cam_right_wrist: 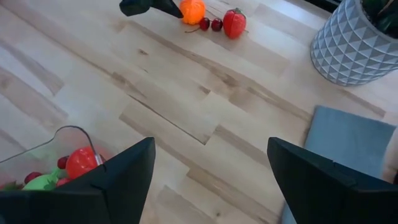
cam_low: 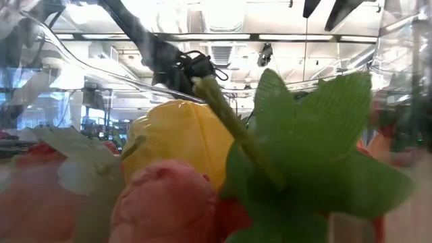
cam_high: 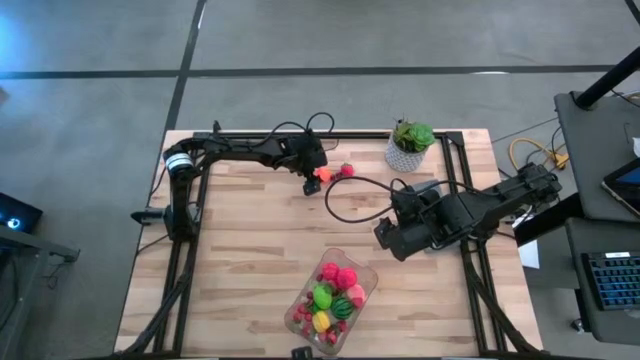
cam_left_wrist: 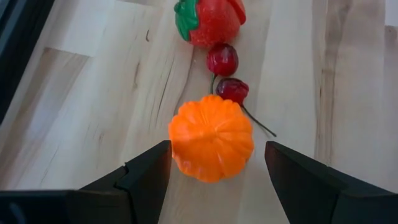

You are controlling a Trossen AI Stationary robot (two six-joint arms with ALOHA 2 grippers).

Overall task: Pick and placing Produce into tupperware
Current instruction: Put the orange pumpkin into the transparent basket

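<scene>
An orange pumpkin-shaped piece of produce [cam_left_wrist: 211,137] rests on the wooden table near its far edge. To the right of it lie two dark cherries [cam_left_wrist: 227,73] and a red strawberry [cam_left_wrist: 211,22]. My left gripper [cam_left_wrist: 217,148] is open and slants down, with one finger on either side of the orange piece [cam_high: 322,175]; I see no touch. The clear tupperware [cam_high: 331,296] stands near the front edge with red, pink, green and yellow pieces inside. My right gripper [cam_right_wrist: 211,146] hangs open above the table's middle right [cam_high: 386,238], with nothing between its fingers.
A leafy plant in a white pot [cam_high: 409,146] stands at the far right. A flat grey slab [cam_right_wrist: 345,149] lies in front of it, under my right arm. A black cable [cam_high: 352,200] loops over the table's middle. Bare wood lies between the far produce and the tupperware.
</scene>
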